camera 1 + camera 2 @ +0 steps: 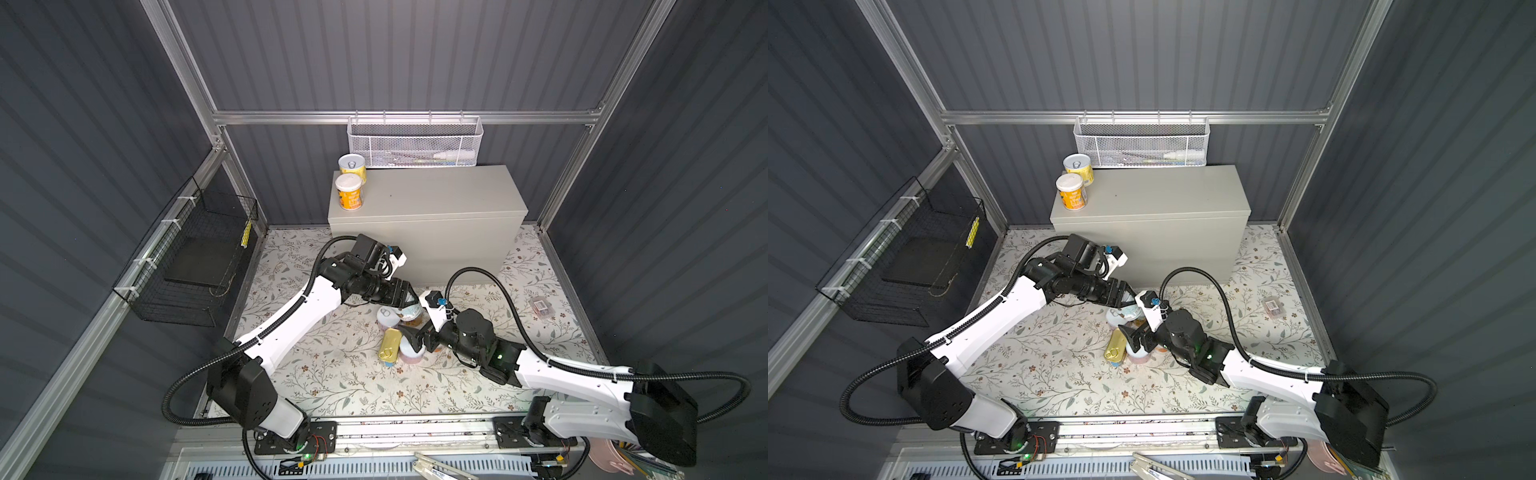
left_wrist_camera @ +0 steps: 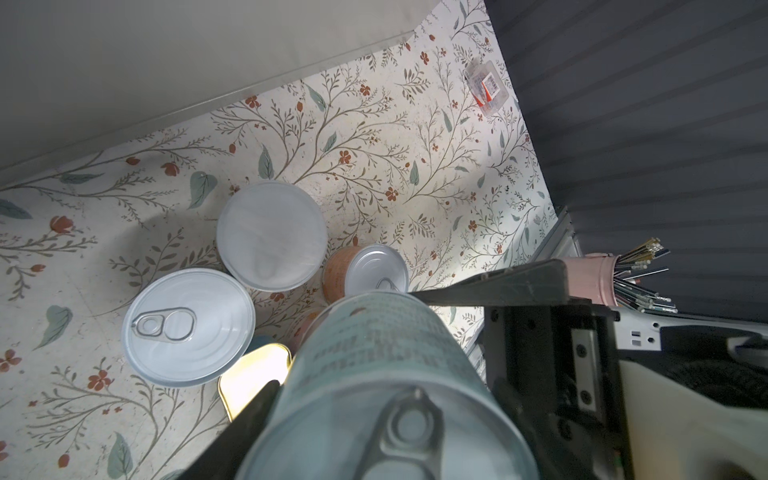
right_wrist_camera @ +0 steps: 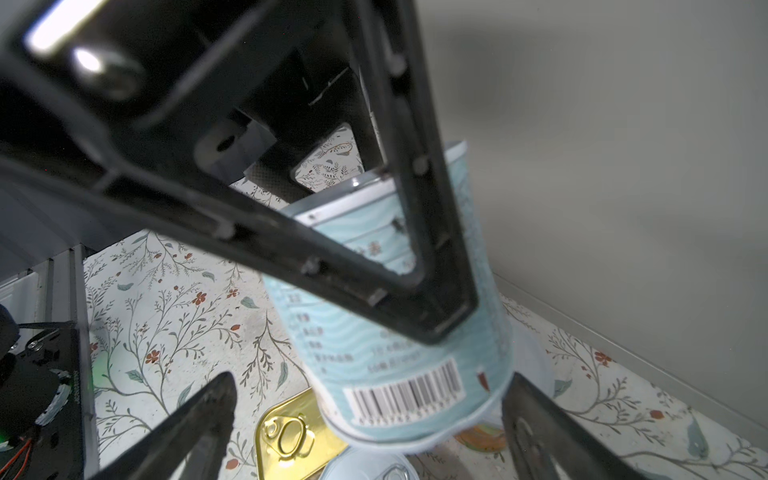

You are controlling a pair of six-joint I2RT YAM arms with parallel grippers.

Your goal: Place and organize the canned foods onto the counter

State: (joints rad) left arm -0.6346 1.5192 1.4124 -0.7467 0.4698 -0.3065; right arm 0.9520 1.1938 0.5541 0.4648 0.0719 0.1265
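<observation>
Your left gripper [image 1: 409,306] clamps the blue-labelled can [image 3: 386,353] (two yellow cans [image 1: 350,197] stand on the counter [image 1: 436,195]); your right gripper [image 1: 417,338] gapes empty nearby.

Overhead stereo pair; close wrist views

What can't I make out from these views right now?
- Floor cans: in both top views the left gripper and right gripper cover most; count unclear.
- White mesh basket contents: too small, behind mesh, in both top views.
- Lid of the blue can: blurred, cut off by left wrist view's edge.
</observation>
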